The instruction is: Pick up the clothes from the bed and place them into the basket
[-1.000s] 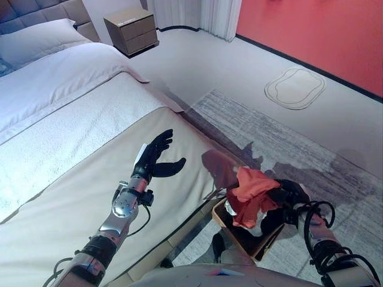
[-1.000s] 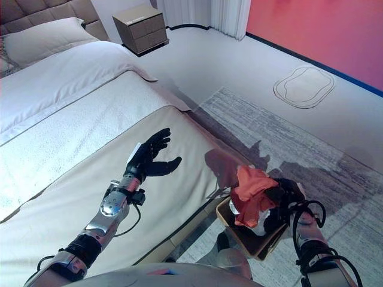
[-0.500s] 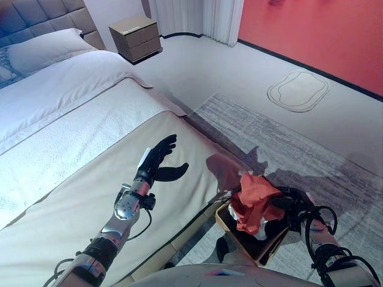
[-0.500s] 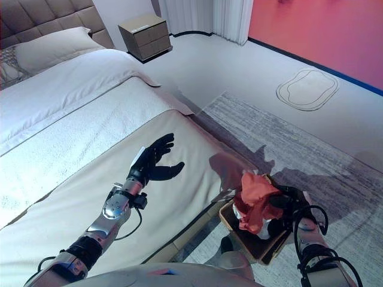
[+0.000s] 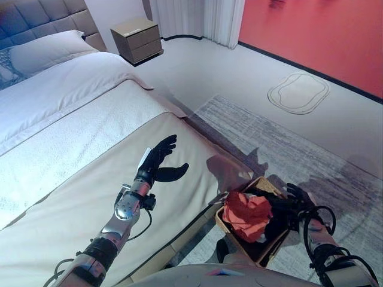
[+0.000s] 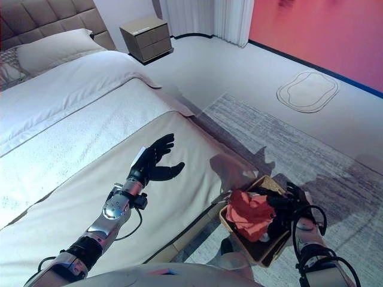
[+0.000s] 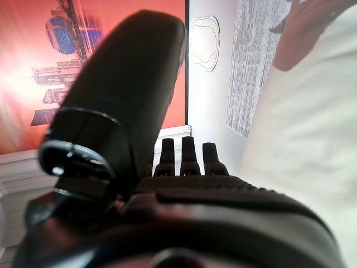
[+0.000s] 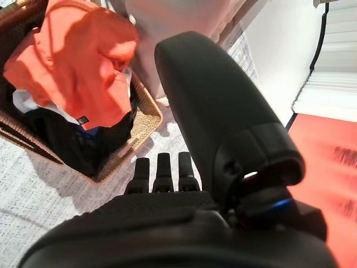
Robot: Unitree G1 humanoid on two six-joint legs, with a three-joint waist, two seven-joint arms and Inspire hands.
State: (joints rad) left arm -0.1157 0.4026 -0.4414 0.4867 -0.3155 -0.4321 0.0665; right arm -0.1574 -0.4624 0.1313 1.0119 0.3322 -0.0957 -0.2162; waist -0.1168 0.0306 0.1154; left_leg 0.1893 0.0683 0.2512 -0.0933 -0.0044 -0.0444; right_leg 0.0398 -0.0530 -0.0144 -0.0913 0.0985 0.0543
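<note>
While the left hand [image 5: 158, 160] hovers over the bed [image 5: 72, 179] with fingers straight and spread, holding nothing, the orange cloth [image 5: 246, 215] lies crumpled inside the basket [image 5: 222, 222], on top of dark and white garments. Basket: woven wicker, tan, roughly rectangular, standing on the rug [image 5: 287, 140] just beside the bed's foot corner. Cloth: soft, folded in loose bunches, bright orange-red.

Right hand [image 5: 297, 200] sits at the basket's far rim from the bed, fingers extended and relaxed, apart from the cloth; nothing gripped.

Bed: smooth beige cover at the near end, a nubbly white blanket band further up, plain white sheet and a pillow [image 5: 45, 49] near the padded grey headboard [image 5: 42, 15]. A boxy wooden nightstand [image 5: 138, 37] with drawers stands beyond the bed's head. Rug: grey, streaked flat weave. A small pale mat [image 5: 298, 92] with a rounded outline lies on the floor past the rug, near the red wall [image 5: 317, 36].

Right wrist view adds what the eye views lack: the basket weave close up, a small black tag on the garments under the orange cloth, and the basket's rim. Left wrist view shows straight fingertips [image 7: 187, 149], the bed cover, the rug, the mat and the red wall with its artwork.
</note>
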